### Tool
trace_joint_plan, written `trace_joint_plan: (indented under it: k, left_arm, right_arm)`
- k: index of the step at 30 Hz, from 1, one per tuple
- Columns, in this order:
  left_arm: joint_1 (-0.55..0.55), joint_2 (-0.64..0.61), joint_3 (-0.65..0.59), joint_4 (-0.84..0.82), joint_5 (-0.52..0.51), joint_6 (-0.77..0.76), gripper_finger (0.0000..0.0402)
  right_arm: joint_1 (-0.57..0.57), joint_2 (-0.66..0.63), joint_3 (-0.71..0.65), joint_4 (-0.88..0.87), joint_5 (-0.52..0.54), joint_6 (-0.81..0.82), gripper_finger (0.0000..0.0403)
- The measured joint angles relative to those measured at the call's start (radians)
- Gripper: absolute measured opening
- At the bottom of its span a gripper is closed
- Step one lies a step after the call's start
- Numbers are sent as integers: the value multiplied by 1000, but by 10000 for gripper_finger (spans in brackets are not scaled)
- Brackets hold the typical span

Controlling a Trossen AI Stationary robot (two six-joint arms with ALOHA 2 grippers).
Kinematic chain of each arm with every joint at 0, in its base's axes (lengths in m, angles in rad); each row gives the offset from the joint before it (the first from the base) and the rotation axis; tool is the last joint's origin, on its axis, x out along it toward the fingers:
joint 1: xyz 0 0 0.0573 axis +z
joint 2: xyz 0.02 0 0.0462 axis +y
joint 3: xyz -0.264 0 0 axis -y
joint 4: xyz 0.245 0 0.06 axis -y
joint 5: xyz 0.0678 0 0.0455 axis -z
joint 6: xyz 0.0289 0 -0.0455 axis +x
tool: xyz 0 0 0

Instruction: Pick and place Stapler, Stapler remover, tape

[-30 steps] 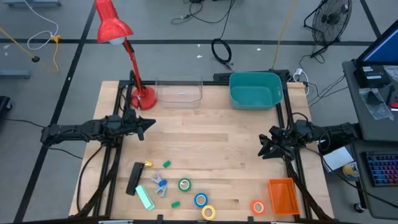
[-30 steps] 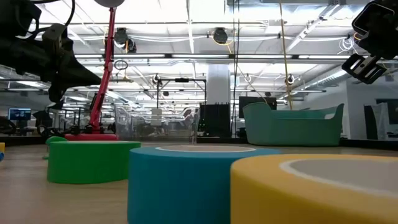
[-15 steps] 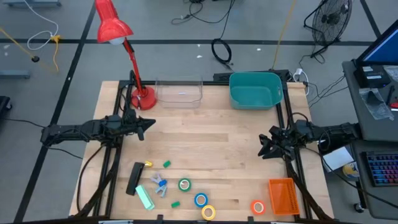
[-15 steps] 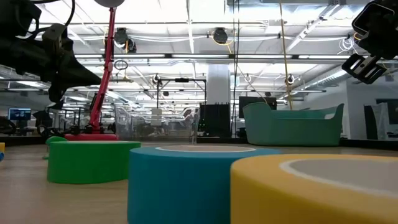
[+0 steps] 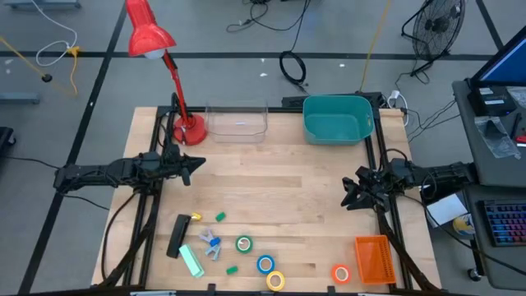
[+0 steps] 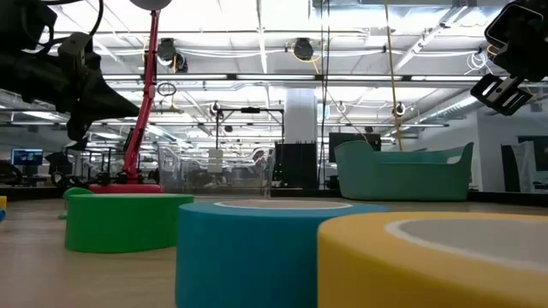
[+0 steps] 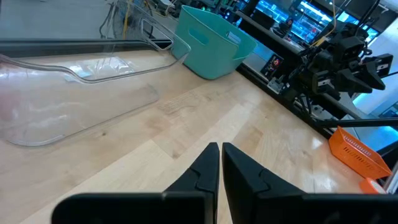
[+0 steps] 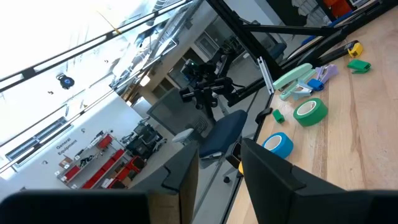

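Observation:
Near the table's front edge lie a black stapler [image 5: 178, 235], a mint-green stapler [image 5: 191, 261] and blue-purple stapler removers [image 5: 211, 244]. To their right the tape rolls lie flat: green [image 5: 244, 243], blue [image 5: 265, 264], yellow [image 5: 275, 280] and, farther right, orange [image 5: 341, 273]. My left gripper [image 5: 200, 165] hangs shut over the table's left middle, its fingertips [image 7: 219, 151] close together. My right gripper [image 5: 348, 194] hangs at the right middle, open [image 8: 221, 168], with nothing between its fingers. Both are well above the wood and far from the objects.
A teal bin [image 5: 338, 119] and a clear container [image 5: 237, 121] stand at the far edge, beside a red desk lamp [image 5: 187, 130]. An orange basket [image 5: 372, 257] sits at the near right corner. Small green pieces [image 5: 220, 216] lie among the staplers.

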Motion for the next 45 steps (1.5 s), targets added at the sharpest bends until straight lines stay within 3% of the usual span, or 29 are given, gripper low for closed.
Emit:
trace_joint_plan:
  k: [7,10,16,21,32,39,45]
  left_arm:
    - [0,0,0,0,0,0,21]
    - [0,0,0,0,0,0,21]
    - [0,0,0,0,0,0,21]
    - [0,0,0,0,0,0,21]
    - [0,0,0,0,0,0,21]
    - [0,0,0,1,-1,1,21]
    - [0,0,0,116,-126,-13,21]
  right_arm:
    - [0,0,0,12,32,0,114]
    - [1,0,0,60,235,33,114]
    - [0,0,0,193,680,358,114]
    - [0,0,0,227,915,472,114]
    - [0,1,0,229,1055,300,114]
    - [0,0,0,229,1074,328,114]
    - [0,0,0,229,1075,288,114]
